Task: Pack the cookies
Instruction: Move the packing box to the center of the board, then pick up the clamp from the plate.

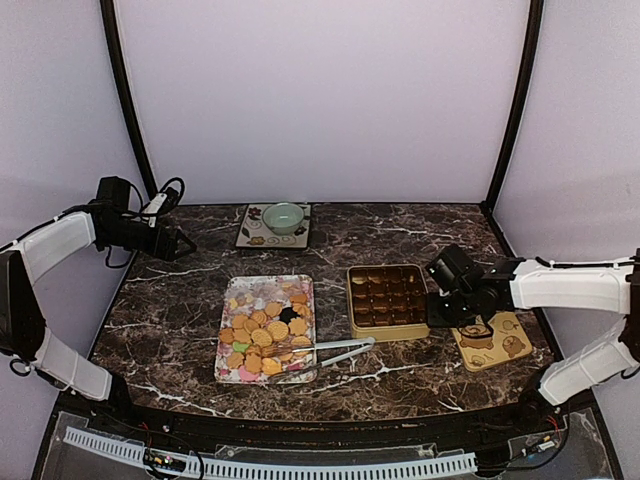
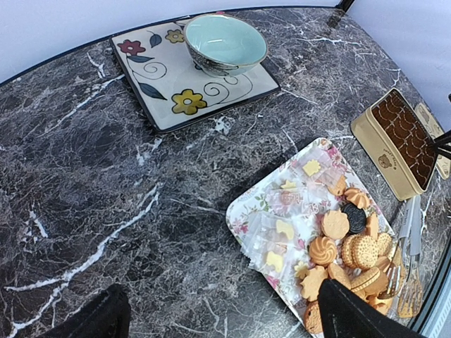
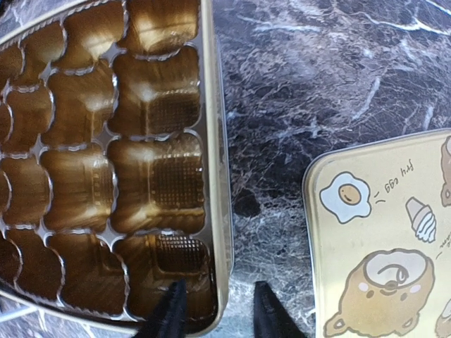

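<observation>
At far L, inside the table's (image 1: 180, 300) edge: L gripper (image 1: 186, 243), jaws wide, nothing held, aimed R over the marble.

Far centre: square flowered plate (image 1: 252, 236) w/ pale green bowl (image 1: 284, 216) sitting on it, upright.

Mid table, near side: floral tray (image 1: 228, 300), long axis running near-to-far. All cookies (image 1: 262, 336) on it, crowded over the near and R parts, lying flat, many overlapping. Mostly golden-orange rounds and flower shapes, so no clear heading for any single piece. One dark cookie (image 1: 290, 314) toward the R edge, one green cookie (image 1: 240, 346) by the L edge. In L wrist view, only a few pale bits on the tray's far end.

Tongs (image 1: 338, 349) across the tray's near-R corner, long axis L-R, one end on the tray, other end out toward the tin.

Tin (image 1: 352, 300) just R of tray, brown cups inside all bare.

R gripper (image 3: 220, 315) at the tin's R wall, jaws narrowly apart, one finger inside, one outside, wall between, no pinch seen.

Bear-print lid (image 1: 505, 345) flat, just R of the tin.
</observation>
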You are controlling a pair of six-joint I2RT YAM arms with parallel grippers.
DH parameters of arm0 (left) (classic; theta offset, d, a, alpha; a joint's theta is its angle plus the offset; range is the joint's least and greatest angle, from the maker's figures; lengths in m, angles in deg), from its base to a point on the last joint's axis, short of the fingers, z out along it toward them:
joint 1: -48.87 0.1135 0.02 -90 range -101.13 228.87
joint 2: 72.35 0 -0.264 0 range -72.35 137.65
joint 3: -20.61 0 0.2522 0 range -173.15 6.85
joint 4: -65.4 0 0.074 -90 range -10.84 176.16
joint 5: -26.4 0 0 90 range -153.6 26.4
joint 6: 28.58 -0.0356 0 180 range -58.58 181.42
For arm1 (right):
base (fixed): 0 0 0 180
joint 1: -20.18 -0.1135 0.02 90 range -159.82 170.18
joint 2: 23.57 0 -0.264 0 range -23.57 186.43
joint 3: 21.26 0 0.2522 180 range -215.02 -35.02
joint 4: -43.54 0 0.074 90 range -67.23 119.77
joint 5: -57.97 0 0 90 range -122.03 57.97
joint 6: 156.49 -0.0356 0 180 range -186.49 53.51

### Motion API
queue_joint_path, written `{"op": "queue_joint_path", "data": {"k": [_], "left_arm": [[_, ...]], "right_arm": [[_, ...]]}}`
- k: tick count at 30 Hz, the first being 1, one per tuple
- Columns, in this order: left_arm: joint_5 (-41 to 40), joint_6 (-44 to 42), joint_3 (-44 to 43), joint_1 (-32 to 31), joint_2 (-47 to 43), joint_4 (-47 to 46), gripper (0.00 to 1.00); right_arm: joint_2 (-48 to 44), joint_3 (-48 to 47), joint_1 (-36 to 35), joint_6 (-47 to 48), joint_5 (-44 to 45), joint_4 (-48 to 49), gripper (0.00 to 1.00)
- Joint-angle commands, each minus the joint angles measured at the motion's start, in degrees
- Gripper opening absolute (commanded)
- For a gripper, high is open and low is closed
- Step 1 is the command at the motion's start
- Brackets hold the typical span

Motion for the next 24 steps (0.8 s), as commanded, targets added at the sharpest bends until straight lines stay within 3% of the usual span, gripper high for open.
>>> {"op": "queue_joint_path", "data": {"k": [1,4,6,10,18,24], "left_arm": [[1.0,-0.7,0.2,0.2,-1.8,0.7,0.95],[1.2,-0.8,0.1,0.3,-1.8,1.0,0.95],[1.2,-1.0,0.0,0.2,-1.8,1.2,0.95],[1.4,-1.3,-0.3,0.2,-2.0,1.8,0.95],[2.2,-2.4,-0.4,0.2,-2.8,4.0,0.95],[2.7,-3.6,-0.9,0.2,-3.3,5.5,0.95]], "right_arm": [[-1.8,-4.5,-0.5,0.3,4.0,-4.2,0.43],[-2.4,-10.7,-0.7,5.3,5.2,-5.8,0.54],[-2.5,-13.5,-1.4,11.3,2.5,-3.0,0.55],[0.6,-18.1,-3.3,24.3,-15.0,2.7,0.57],[19.5,-32.4,-11.6,41.6,-31.3,-1.3,0.61],[27.9,-36.9,-14.8,50.0,-34.1,-2.8,0.59]]}}
